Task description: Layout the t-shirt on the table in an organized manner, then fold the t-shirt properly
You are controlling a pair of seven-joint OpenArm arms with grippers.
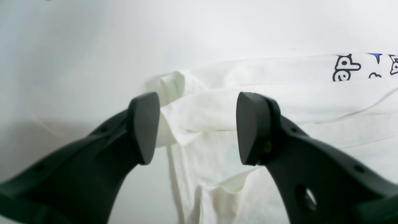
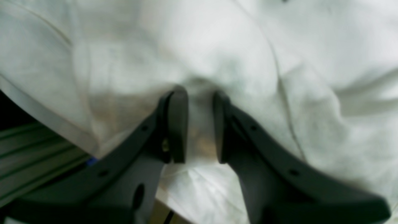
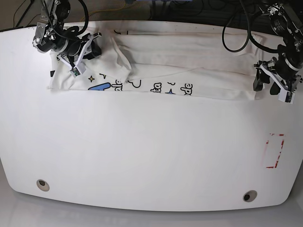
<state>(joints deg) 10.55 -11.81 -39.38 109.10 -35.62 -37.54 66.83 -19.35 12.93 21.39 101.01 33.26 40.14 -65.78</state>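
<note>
The white t-shirt (image 3: 189, 61) lies in a long, partly folded strip along the back of the table (image 3: 142, 156), with part of its print showing on the front edge. My right gripper (image 3: 93, 48) is at the shirt's left end. In the right wrist view, this gripper (image 2: 199, 124) is shut on a pinched ridge of t-shirt (image 2: 217, 46) fabric. My left gripper (image 3: 266, 85) is at the shirt's right end. It stands open (image 1: 198, 127) well above a rumpled edge of the t-shirt (image 1: 311, 102), holding nothing.
A red dashed rectangle (image 3: 274, 150) marks the table at the right front. Two round grommet holes (image 3: 42, 184) (image 3: 249, 195) sit near the front edge. Cables hang behind the table's back edge. A metal frame (image 2: 31, 149) shows below the table edge in the right wrist view.
</note>
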